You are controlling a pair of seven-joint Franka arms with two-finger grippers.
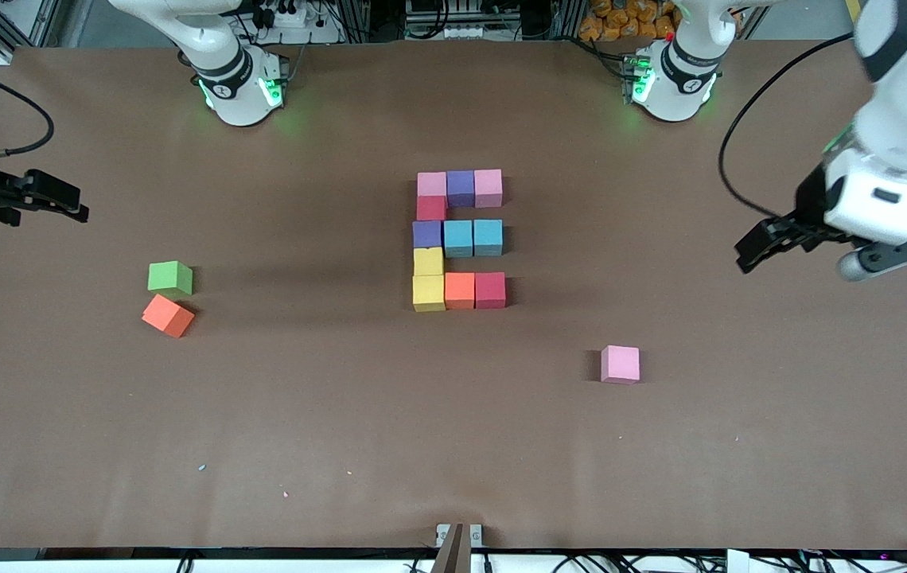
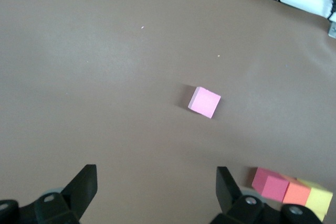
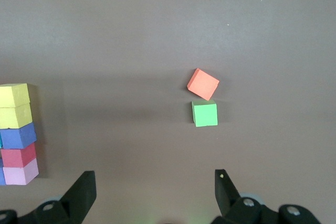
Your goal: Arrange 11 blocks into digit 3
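Already the digit 3 (image 1: 459, 239) stands complete at mid-table: eleven touching cubes, three bars on one spine. Spare cubes lie apart: pink cube (image 1: 620, 364), green cube (image 1: 169, 277), orange cube (image 1: 168, 315). Left gripper (image 1: 819, 247) and right gripper (image 1: 24, 199) hover spread and empty at their table ends.

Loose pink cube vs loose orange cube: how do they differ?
The loose pink cube lies alone toward the left arm's end; the loose orange cube lies toward the right arm's end, beside a green cube. Pink sits square to the table edge, orange is turned. Both look equal in size and lie outside the figure.
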